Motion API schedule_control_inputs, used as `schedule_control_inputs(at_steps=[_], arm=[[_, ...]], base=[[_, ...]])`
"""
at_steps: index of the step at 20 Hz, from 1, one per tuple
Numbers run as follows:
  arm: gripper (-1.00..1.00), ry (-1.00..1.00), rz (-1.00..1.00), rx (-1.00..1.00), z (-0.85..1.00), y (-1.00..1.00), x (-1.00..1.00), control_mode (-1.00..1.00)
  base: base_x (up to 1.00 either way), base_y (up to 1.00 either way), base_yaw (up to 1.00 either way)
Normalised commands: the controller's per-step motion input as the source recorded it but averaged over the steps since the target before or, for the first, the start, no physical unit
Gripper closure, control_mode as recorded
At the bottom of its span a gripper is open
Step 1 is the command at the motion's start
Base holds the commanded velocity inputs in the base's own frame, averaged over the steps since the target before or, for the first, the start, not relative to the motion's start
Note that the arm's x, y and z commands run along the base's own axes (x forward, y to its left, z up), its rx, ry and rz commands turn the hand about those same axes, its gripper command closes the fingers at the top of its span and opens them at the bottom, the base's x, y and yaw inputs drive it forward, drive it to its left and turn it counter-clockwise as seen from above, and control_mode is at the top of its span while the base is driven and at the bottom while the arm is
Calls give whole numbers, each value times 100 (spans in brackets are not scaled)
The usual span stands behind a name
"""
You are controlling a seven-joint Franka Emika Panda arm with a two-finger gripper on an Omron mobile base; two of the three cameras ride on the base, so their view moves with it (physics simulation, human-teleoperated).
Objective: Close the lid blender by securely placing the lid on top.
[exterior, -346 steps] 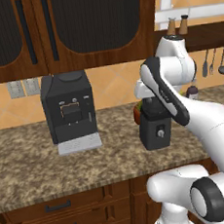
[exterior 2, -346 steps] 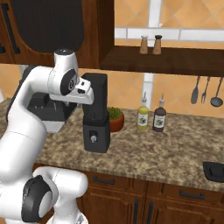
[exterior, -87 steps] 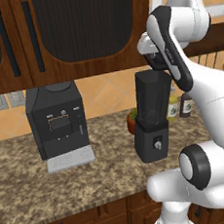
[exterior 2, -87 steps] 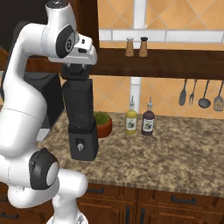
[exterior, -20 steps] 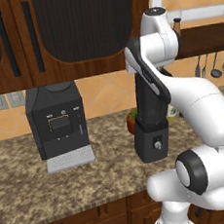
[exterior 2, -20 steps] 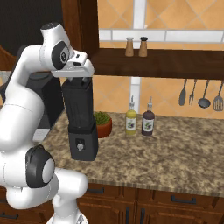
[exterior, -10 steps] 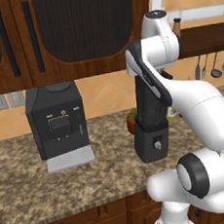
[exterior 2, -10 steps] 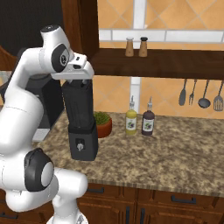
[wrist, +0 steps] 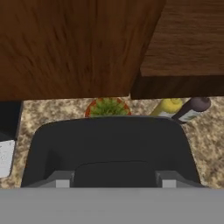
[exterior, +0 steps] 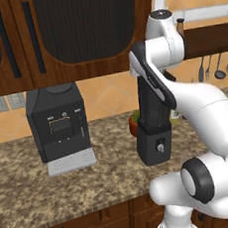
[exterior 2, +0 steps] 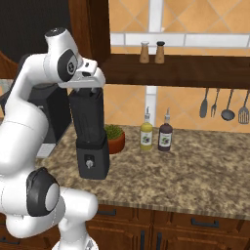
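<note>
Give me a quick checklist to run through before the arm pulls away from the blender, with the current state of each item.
1. Lid on the jar rim: ok; in the hand view the black slab spans the frame below the camera.
2. Lid seated flush and square: cannot tell; the hand hides the jar top in both base views.
3. End effector released: cannot tell; its fingertips are not clear in any view.
4. Blender upright on the counter: ok.
5. Room above the hand: ok; the cabinet and shelf hang behind the hand, not over it.
6. Neighbours clear: ok; the potted plant and two bottles stand behind, apart from the blender.
</note>
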Motion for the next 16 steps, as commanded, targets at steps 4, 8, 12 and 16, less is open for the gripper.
schedule_control_inputs(at_steps=[4,8,12,16], arm=[[-100,-10,0,0,0,0,0,-100],[-100,-4,0,0,-8,0,-13,-100],[-100,-3,0,3,-8,-3,-20,-100],[-100,-13,0,7,0,-2,-30,-100]], base=[[0,0,0],[0,0,0],[0,0,0],[0,0,0]])
